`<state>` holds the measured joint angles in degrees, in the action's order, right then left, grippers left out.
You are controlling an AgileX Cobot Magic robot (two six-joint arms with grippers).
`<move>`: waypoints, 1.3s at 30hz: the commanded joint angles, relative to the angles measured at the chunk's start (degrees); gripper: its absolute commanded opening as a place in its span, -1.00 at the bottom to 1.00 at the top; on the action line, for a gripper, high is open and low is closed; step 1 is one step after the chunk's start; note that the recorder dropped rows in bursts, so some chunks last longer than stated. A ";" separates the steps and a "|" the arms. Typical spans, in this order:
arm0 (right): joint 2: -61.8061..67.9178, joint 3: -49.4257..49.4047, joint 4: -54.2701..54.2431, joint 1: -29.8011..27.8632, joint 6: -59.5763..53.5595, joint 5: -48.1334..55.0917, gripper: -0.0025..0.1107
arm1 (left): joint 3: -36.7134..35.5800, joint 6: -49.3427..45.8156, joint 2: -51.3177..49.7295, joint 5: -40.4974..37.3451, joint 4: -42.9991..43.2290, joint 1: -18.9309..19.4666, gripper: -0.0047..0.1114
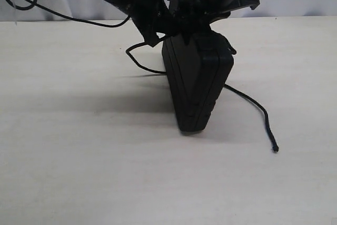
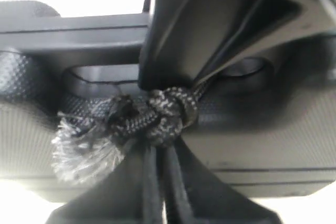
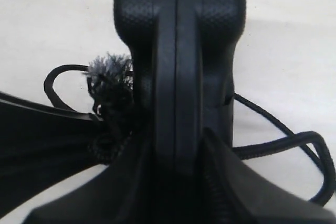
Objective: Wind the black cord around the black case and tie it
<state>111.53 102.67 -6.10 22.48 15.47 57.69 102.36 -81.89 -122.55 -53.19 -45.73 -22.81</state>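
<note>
Case [image 1: 197,85] on edge on the table [image 1: 79,156], top between the right gripper's [image 3: 181,169] jaws; cord [image 2: 168,114] knot just beyond the tips of the left gripper's [image 2: 163,156] shut jaws, touching the case.

Cannot see top of black case [image 1: 197,85] behind left gripper [image 1: 156,35] and right gripper [image 1: 202,29], nor black cord [image 1: 253,101] run on far side of case. Can see frayed tip [image 2: 79,153].

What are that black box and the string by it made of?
The black case looks like moulded hard plastic with a matte finish: it has a fine pebbled texture and a straight seam. The black cord seems to be braided textile, perhaps nylon: woven strands show in the knot, and its end frays into fuzzy grey fibres.
</note>
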 commanded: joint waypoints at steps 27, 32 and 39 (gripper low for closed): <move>-0.55 0.58 -9.88 2.83 -5.34 -2.38 -0.88 | -1.02 5.35 -1.56 -0.98 12.24 -1.22 -0.92; -0.65 0.58 -7.81 2.97 -5.61 -3.66 -0.88 | -1.02 5.35 -1.56 -1.10 12.24 -1.22 -0.92; -0.65 0.58 -7.60 2.97 -5.19 -3.83 -0.88 | -1.02 3.96 -0.97 -2.48 7.35 -1.22 -0.90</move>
<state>111.78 102.55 -6.57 23.50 10.97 56.53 102.69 -77.33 -121.25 -56.33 -39.67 -23.40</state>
